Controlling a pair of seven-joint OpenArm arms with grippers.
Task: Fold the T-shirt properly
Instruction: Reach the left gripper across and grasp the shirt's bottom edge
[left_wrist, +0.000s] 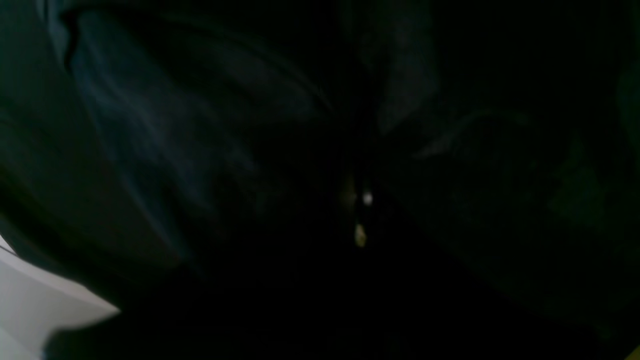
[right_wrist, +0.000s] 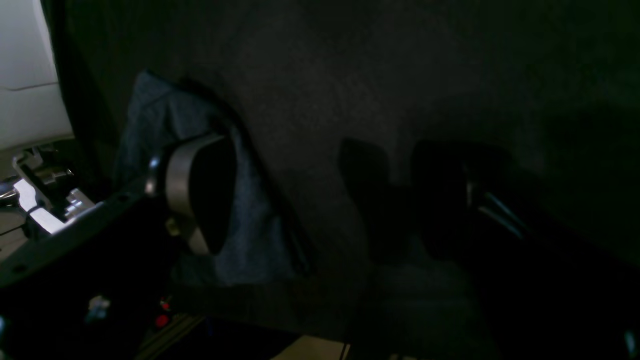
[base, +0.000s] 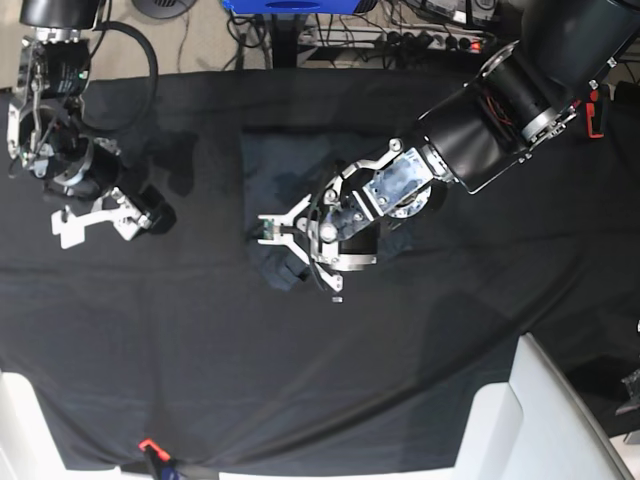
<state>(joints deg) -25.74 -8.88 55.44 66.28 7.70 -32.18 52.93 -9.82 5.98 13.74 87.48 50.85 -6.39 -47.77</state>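
T-shirt (base: 300, 180) sits mid-table on the black tablecloth (base: 450, 330), slightly nearer the far edge; partly folded into a dark, roughly square block, its near-left part bunched up; shirt barely lighter than the cloth under it. Left gripper (base: 290, 268) is down on that bunched near-left part, jaws pinched shut on a fold of the T-shirt; left wrist view is nearly black, only blurred bluish creases of fabric (left_wrist: 150, 125) right at the lens. Right gripper (base: 100, 215) is parked near the table's left edge, well apart from the shirt, jaws spread wide, nothing between them; it hangs just over bare tablecloth. Right wrist view shows one metal-edged fingertip (right_wrist: 200, 192) against a bluish-grey patch of fabric (right_wrist: 250, 240), the rest mostly dark cloth, with the other fingertip dark at right and white panels and metal arm parts at the left edge. White panel (base: 545, 420) overlaps the near-right corner; cables and a blue object (base: 290, 5) lie beyond the far edge.
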